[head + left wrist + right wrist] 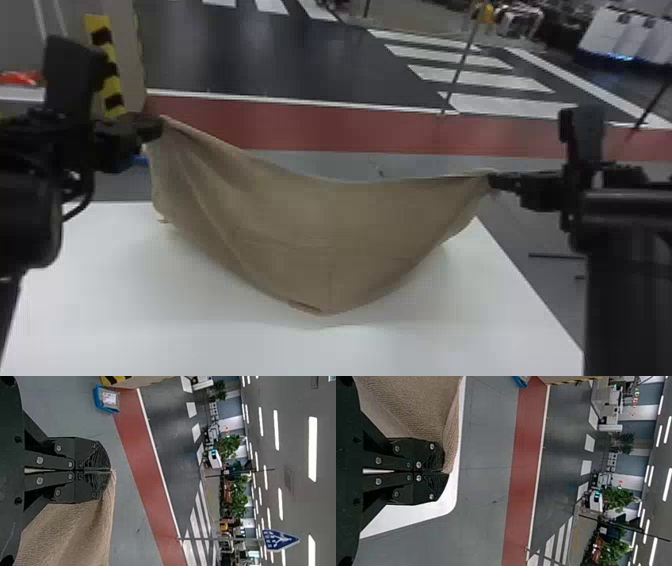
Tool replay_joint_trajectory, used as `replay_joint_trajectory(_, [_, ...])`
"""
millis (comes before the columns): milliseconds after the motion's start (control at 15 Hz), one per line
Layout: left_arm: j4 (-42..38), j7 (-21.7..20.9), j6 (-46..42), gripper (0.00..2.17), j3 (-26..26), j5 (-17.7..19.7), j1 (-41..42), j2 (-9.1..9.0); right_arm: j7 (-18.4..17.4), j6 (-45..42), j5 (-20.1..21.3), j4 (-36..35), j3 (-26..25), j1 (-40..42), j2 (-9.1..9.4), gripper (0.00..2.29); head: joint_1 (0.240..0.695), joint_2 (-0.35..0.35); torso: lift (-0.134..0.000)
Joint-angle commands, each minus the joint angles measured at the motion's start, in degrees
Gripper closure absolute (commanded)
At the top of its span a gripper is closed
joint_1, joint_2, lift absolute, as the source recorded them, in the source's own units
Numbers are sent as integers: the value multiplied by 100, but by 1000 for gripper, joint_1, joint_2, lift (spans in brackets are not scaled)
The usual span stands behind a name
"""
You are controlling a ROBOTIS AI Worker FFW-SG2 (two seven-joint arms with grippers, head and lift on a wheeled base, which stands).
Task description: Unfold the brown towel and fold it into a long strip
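Left gripper (110, 470) and right gripper (445, 472) are pressed closed on upper corners of the brown towel (325, 230), which is hung between them over the white table (200, 345), long axis running across, its middle being equally near to both

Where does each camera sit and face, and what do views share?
Head view: on the head, facing forward and down at the towel and white table; both arms show.
Left wrist view: left wrist, facing out past the left end effector over the floor.
Right wrist view: right wrist, facing out past the right end effector over the floor.
All three share the towel and red floor band.
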Motion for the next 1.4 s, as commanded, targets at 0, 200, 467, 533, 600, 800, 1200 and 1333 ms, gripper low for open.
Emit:
replay_joint_trajectory(0, [401,41,-67,1703,265,100,-628,-21,-200,-13,34,711,196,-1078,-11,2253,490,-265,-123])
replay_joint_trajectory(200, [-513,-47,126,1703,564,214,-435,-6,-112,550,-502,465,37,-1271,-328,2253,375,-230,-123])
replay_joint_trajectory(467, [-2306,-328,-577,1703,1241,495,2070,257,371,655,-1100,-1873,-639,1621,-275,2253,396,-209,-123])
replay_joint_trajectory(533, [-2385,-328,-1456,1703,1364,487,2826,240,556,-101,-1109,-2225,-789,2412,-29,2253,446,-202,-123])
replay_joint_trajectory(600, [-2288,-345,-2388,1703,1452,487,3379,240,652,-962,-1082,-2304,-877,3027,243,2253,501,-196,-123])
replay_joint_trajectory(800, [-1497,-468,-5552,1703,1847,434,4663,222,740,-2808,-1012,-2348,-938,4547,595,2253,643,-179,-123])
replay_joint_trajectory(1200, [-337,-899,-9155,1703,2366,706,5752,389,1215,-4372,-1346,-2128,-1694,5541,797,2253,695,-198,-123])
replay_joint_trajectory(1333, [-118,-1224,-9261,1703,2586,698,5752,442,1399,-4566,-1399,-2040,-1852,5585,797,2253,695,-229,-123])
